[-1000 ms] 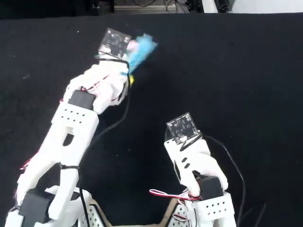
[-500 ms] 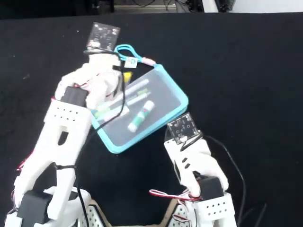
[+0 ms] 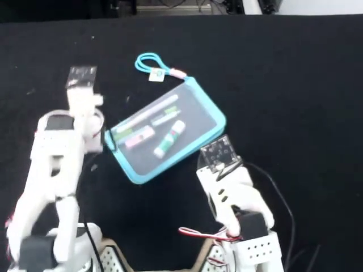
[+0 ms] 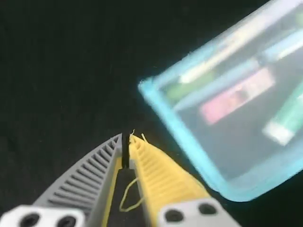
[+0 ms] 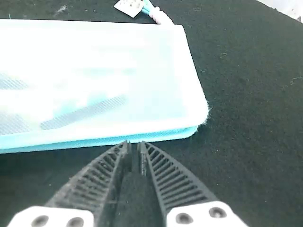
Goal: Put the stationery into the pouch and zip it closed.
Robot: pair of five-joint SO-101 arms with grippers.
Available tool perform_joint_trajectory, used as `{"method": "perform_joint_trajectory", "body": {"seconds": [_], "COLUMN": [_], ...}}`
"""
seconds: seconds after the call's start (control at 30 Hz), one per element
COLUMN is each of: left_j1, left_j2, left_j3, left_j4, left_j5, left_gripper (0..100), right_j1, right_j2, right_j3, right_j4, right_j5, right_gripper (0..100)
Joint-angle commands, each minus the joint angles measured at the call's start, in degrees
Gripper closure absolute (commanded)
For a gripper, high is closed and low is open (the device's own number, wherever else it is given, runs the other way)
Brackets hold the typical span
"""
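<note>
Surface: black cloth table (image 3: 295, 85).
Pouch (image 3: 198, 113): lies flat and slanted between the arms.
Inside: glue stick (image 3: 170, 138), pink eraser (image 3: 139, 137), pens (image 3: 150, 116).
Left gripper (image 4: 125, 138): clenched, empty, near a pouch corner.
Right gripper (image 5: 132, 144): clenched, empty, just beside the pouch's long edge.

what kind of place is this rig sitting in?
Probably a lab or workshop bench for robot trials: a table draped in black cloth, a left arm and right arm mounted at its near edge, and a clear pouch of stationery as the prop.
</note>
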Motion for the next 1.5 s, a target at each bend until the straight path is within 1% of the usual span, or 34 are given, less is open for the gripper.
{"method": "perform_joint_trajectory", "body": {"seconds": [0.0,0.07,0.2,0.27,0.4,0.5,0.6,0.67,0.73,0.83,0.9,1.0,1.13,1.2,1.27,1.4,1.43,1.47], "left_j1": [-3.03,-3.21,-3.30,-3.30,-3.30,-3.03,-2.95,-2.86,-2.68,-2.68,-2.68,-3.30,-3.21,-3.30,-3.30,-3.30,-3.21,-3.21], "left_j2": [-13.45,-19.69,-33.23,-39.47,-50.11,-57.23,-64.00,-68.57,-73.05,-79.65,-79.21,-78.15,-79.12,-79.03,-79.03,-79.03,-79.03,-79.03], "left_j3": [11.65,17.10,26.59,30.55,37.93,42.68,46.55,48.57,49.54,49.71,49.45,52.79,58.33,58.77,58.77,58.68,58.68,58.68], "left_j4": [-5.63,-6.77,-6.59,-6.59,-6.59,-6.59,-6.51,-4.48,-0.44,6.95,9.93,9.93,9.93,10.90,11.60,11.43,11.25,11.16], "left_j5": [0.18,-0.70,-5.71,-7.12,-7.30,-7.03,-7.03,-7.03,-7.03,-7.03,-7.03,-7.21,-7.03,-7.03,-7.03,-6.86,-5.98,-3.60], "left_gripper": [97,97,97,97,97,97,97,97,97,97,97,97,97,97,97,97,97,97], "right_j1": [0.44,0.44,0.44,0.53,1.32,5.54,10.11,12.40,13.80,13.27,11.78,11.16,11.16,11.16,11.16,11.16,11.16,11.16], "right_j2": [-5.49,-5.49,-5.49,-5.49,-5.41,-5.41,-5.49,-5.49,-5.49,-5.49,-5.49,-5.41,-5.41,-5.41,-5.41,-5.41,-5.41,-5.41], "right_j3": [-0.22,-0.22,-3.65,-6.02,-8.75,-8.84,-8.84,-8.75,-7.96,-4.09,-0.92,-0.31,-0.22,-0.22,-0.22,-0.22,-0.22,-0.22], "right_j4": [-0.79,-0.70,0.79,5.27,16.35,21.27,23.74,24.70,24.70,24.35,24.35,24.88,24.88,24.79,24.79,24.79,24.79,24.79], "right_j5": [-0.44,-0.44,-0.44,-0.53,-0.53,-0.70,-3.96,-5.45,-7.03,-7.74,-7.82,-8.35,-15.65,-19.16,-20.84,-21.19,-21.10,-21.10], "right_gripper": [96.9,97.0,97.0,97.0,97.0,97.0,96.7,96.9,96.8,96.7,96.7,96.9,96.9,96.9,96.9,96.9,96.9,96.9]}}
